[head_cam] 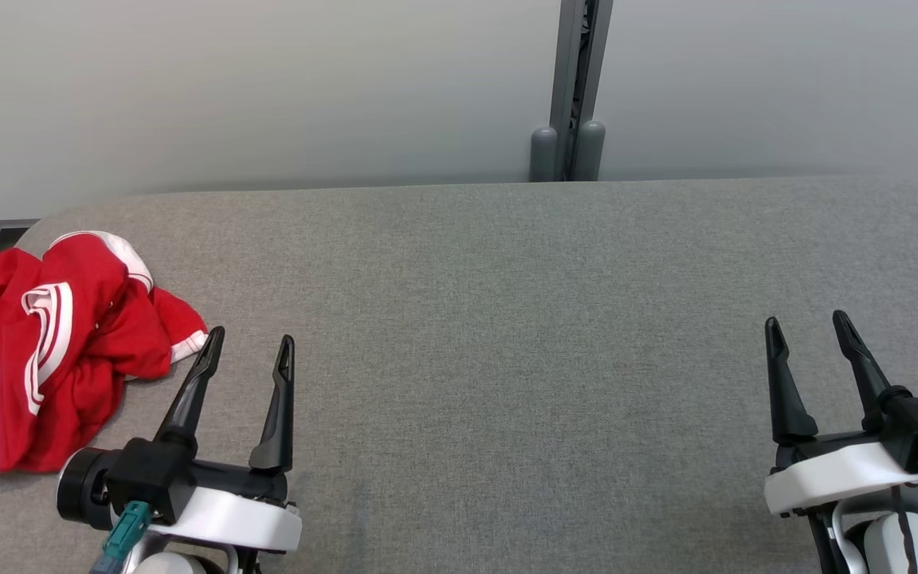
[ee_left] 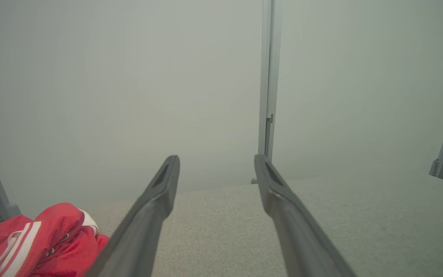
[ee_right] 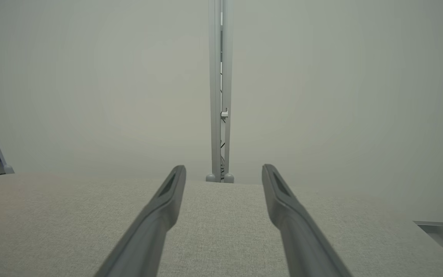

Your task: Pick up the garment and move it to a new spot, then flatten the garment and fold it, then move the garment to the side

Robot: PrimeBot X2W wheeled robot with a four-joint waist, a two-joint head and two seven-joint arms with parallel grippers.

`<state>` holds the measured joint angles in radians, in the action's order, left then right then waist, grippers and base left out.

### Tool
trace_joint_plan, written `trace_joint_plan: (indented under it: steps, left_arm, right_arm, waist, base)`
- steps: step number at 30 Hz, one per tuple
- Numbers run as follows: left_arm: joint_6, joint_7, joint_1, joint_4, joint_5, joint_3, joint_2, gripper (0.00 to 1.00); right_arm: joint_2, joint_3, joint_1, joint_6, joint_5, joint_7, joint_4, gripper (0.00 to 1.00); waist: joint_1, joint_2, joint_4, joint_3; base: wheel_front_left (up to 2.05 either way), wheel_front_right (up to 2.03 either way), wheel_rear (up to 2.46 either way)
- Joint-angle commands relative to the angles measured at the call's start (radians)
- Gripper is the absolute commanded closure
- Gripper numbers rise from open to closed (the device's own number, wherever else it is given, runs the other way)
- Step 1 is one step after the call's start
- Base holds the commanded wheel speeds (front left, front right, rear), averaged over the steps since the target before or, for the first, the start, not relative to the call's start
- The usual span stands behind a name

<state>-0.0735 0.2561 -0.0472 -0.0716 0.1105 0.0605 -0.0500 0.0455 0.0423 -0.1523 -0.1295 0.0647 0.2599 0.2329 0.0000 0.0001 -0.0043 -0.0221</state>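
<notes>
Garment (head_cam: 52, 343) lies bunched at left edge of tabletop (head_cam: 507, 319), left pincer (head_cam: 252, 336) and right pincer (head_cam: 806, 319) both wide open, empty; a shallow pinch could snag one layer and drag it off.

One garment (head_cam: 68, 343), one grey table (head_cam: 507, 335), one wall post (head_cam: 578, 80), and two tools: left tool (head_cam: 253, 336), right tool (head_cam: 804, 319).

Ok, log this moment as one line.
garment: crumpled, left end of table | left fingers: open, beside it | right fingers: open, empty | stage: not yet picked up
</notes>
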Motion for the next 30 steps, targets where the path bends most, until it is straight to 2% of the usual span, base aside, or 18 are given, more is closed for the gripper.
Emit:
trace_joint_plan:
  steps: [1, 30]
  left_arm:
    - [0.005, 0.007, 0.011, 0.009, -0.018, 0.005, -0.001, 0.00]
    - [0.009, 0.011, 0.004, -0.001, -0.019, 0.011, -0.001, 0.00]
  right_arm:
    - [0.009, 0.005, 0.016, -0.002, -0.017, 0.003, -0.012, 0.00]
    - [0.009, -0.001, 0.004, -0.002, -0.015, 0.003, -0.004, 0.00]
  waist:
    - [0.0000, -0.0001, 0.000, -0.001]
    - [0.0000, -0.0001, 0.000, -0.003]
  base:
    - [0.00, 0.00, 0.00]
    - [0.00, 0.00, 0.00]
